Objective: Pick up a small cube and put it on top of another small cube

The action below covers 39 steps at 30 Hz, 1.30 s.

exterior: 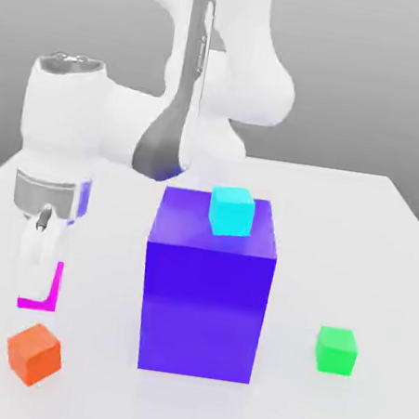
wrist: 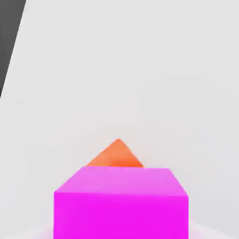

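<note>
**Magenta cube at the gripper, lower left of the exterior view**

Magenta small cube (exterior: pixel 41 288) is at the lower left of the exterior view, partly hidden behind a white finger of the gripper (exterior: pixel 39 274); the jaws are clamped on it. No writing or labels can be read on anything.

Largest is the white table (exterior: pixel 373 274), smooth and matte. The robot arm (exterior: pixel 174 86), glossy white with grey joint panels, comes down from the upper centre to the left side. A big blue-purple block (exterior: pixel 206 297), sharp-edged and slightly glossy, stands at centre. A cyan cube (exterior: pixel 231 210) rests on its top face. The orange cube (exterior: pixel 33 354) lies near the magenta one, at the lower left corner. The green cube (exterior: pixel 336 350) sits at lower right, well apart from the magenta one.

In the hand view the magenta cube (wrist: pixel 121 203) is plain and flat-faced, with the orange cube's (wrist: pixel 116 156) corner behind it.
</note>
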Each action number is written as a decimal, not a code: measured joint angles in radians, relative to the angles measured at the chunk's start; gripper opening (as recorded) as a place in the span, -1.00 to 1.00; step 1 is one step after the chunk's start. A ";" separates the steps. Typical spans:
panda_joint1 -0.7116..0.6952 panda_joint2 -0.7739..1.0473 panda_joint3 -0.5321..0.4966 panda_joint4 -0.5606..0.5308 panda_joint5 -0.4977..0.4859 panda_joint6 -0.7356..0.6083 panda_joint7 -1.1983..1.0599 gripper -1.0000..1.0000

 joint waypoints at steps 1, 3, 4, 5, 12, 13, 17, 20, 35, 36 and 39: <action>0.042 -0.010 0.017 0.003 -0.029 0.002 -0.018 -1.00; 0.117 -0.030 0.054 0.010 -0.089 0.006 -0.053 -1.00; 0.155 -0.039 0.074 0.014 -0.118 0.008 -0.070 -1.00; 0.191 -0.049 0.095 0.017 -0.148 0.009 -0.087 -1.00; 0.430 -0.095 0.258 -0.006 -0.165 -0.029 -0.225 -1.00; 0.462 -0.097 0.275 -0.017 -0.132 -0.042 -0.244 -1.00; 0.586 -0.102 0.330 -0.060 0.016 -0.095 -0.316 -1.00; 0.652 -0.102 0.345 -0.083 0.139 -0.133 -0.362 -1.00; 0.643 0.082 0.269 -0.078 0.179 -0.035 -0.288 -1.00; 0.649 0.105 0.258 -0.077 0.154 -0.015 -0.270 -1.00; 0.662 0.142 0.238 -0.077 0.113 0.018 -0.242 1.00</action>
